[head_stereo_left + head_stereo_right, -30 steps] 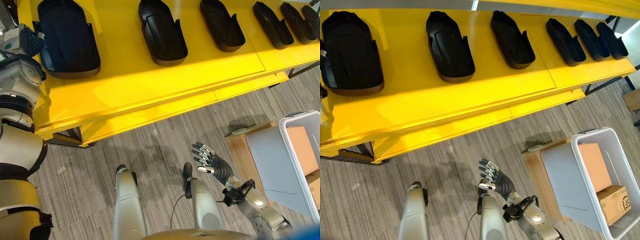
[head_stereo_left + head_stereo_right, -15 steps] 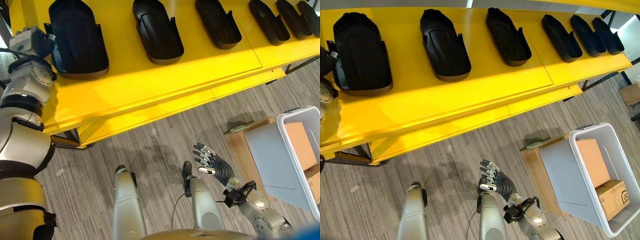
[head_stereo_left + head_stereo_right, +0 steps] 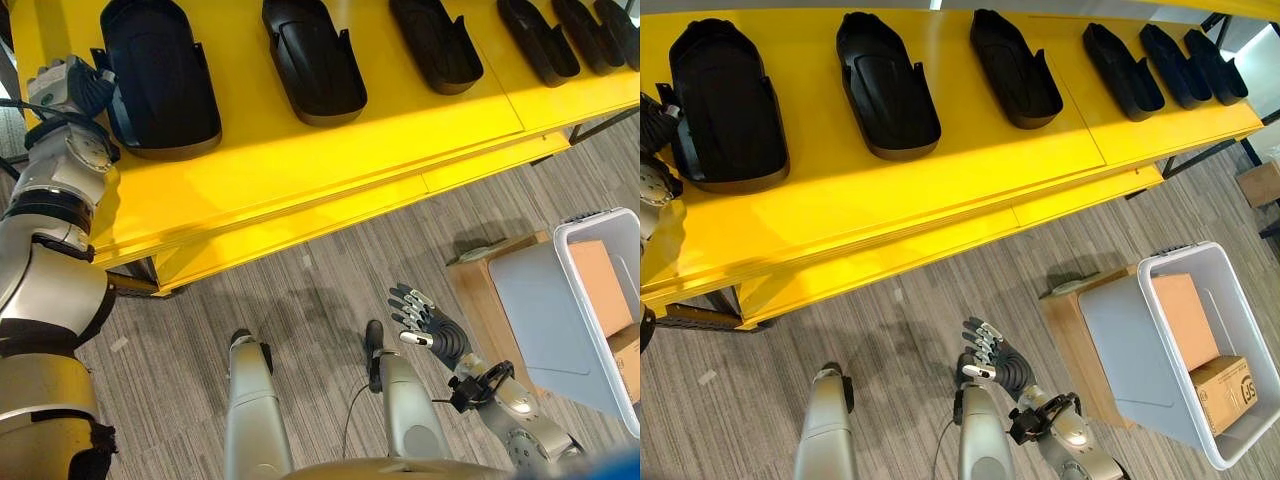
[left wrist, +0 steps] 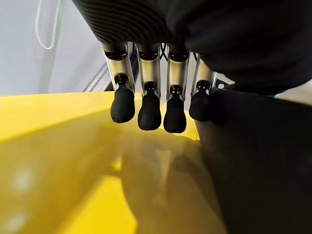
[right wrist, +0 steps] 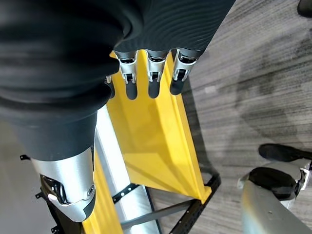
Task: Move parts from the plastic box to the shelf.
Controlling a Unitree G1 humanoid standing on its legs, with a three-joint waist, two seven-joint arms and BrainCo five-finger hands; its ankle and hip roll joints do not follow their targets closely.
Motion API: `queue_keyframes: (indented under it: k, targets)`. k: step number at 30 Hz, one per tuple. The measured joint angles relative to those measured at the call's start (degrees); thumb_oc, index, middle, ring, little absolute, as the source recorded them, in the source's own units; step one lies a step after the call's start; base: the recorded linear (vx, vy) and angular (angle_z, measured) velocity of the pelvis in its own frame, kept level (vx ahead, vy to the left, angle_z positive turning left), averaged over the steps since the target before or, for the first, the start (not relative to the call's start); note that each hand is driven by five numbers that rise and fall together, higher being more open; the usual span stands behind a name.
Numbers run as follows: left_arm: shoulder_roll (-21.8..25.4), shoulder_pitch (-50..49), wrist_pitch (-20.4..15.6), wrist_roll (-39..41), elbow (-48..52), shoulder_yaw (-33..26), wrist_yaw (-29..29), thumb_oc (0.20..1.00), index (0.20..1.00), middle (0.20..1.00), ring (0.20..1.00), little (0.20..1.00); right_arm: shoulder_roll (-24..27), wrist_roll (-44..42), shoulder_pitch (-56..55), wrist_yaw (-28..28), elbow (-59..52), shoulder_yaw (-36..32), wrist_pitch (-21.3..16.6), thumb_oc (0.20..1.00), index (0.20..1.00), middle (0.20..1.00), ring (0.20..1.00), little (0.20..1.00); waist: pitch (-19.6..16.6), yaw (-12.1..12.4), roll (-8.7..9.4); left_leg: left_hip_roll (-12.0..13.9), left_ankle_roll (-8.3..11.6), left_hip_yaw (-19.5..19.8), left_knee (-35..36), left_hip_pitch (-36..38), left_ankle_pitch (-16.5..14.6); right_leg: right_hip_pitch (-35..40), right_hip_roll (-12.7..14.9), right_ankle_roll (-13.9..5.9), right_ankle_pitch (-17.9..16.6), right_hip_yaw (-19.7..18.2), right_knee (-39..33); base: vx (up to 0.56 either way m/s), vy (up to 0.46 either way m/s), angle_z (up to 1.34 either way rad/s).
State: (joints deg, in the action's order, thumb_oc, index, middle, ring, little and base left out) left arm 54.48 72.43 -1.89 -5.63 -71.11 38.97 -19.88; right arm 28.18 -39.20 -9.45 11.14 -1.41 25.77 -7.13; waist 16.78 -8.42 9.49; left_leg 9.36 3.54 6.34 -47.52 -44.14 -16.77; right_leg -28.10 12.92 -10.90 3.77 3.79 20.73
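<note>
Resting beside leftmost black part (image 3: 160, 75) on yellow shelf (image 3: 300, 160): left hand (image 3: 75, 85), fingers curled; right hand (image 3: 430, 330) held slack over floor.

Left arm raised, left hand (image 3: 68, 82) up high at far left, fingers (image 4: 149, 109) curled. Right arm low, right hand (image 3: 428, 325) fingers spread, holding nothing.

Bright overhead glare on shelf (image 3: 300, 170)

Glossy yellow shelf (image 3: 300, 170) holding matt black plastic parts (image 3: 312, 60); smooth pale plastic box (image 3: 1200, 350) containing cardboard cartons (image 3: 1223, 393).
</note>
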Motion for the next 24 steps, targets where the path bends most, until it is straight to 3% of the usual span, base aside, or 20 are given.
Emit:
queue_keyframes:
  k: [1, 3, 18, 24]
  targets:
    - [0.0, 0.0, 0.0, 0.0, 0.0, -0.3, 0.0, 0.887, 0.887, 0.887, 0.887, 0.887, 0.0, 0.0, 0.0, 0.0, 0.0, 0.0, 0.0, 1.0, 1.0, 1.0, 1.0, 1.0, 0.0, 0.0, 0.0, 0.0, 0.0, 0.0, 0.0, -0.1, 0.0, -0.1, 0.0, 0.0, 0.0, 0.0, 0.0, 0.0, 0.0, 0.0]
    - [0.1, 0.0, 0.0, 0.0, 0.0, -0.8, 0.0, 1.0, 1.0, 1.0, 1.0, 1.0, 0.0, 0.0, 0.0, 0.0, 0.0, 0.0, 0.0, 1.0, 1.0, 1.0, 1.0, 1.0, 0.0, 0.0, -0.01, -0.2, -0.04, 0.1, -0.1, -0.1, 0.0, 0.0, 0.1, 0.0, 0.0, 0.0, 0.1, 0.0, 0.0, 0.0]
    - [0.4, 0.2, 0.0, 0.0, 0.0, -0.7, 0.0, 1.0, 1.0, 1.0, 1.0, 1.0, 0.2, 0.0, 0.0, 1.1, 0.0, -0.3, 0.5, 1.0, 1.0, 1.0, 1.0, 1.0, -0.1, 0.1, -0.3, -0.1, -0.16, 0.0, 0.0, -0.1, 0.1, -0.7, 0.2, -0.33, 0.3, 0.0, 1.5, 0.0, 0.0, 0.0]
    - [0.9, 0.8, -0.1, -0.1, 0.1, -0.7, 0.0, 1.0, 1.0, 1.0, 1.0, 1.0, 2.4, 0.0, 0.0, 1.1, 0.0, -0.4, 0.5, 1.0, 1.0, 1.0, 1.0, 1.0, -0.1, 0.2, -1.04, 0.0, -0.18, -0.1, 0.1, 0.1, 0.2, -0.7, 0.3, -0.35, 0.4, -0.1, 1.7, 0.0, 0.0, 0.0]
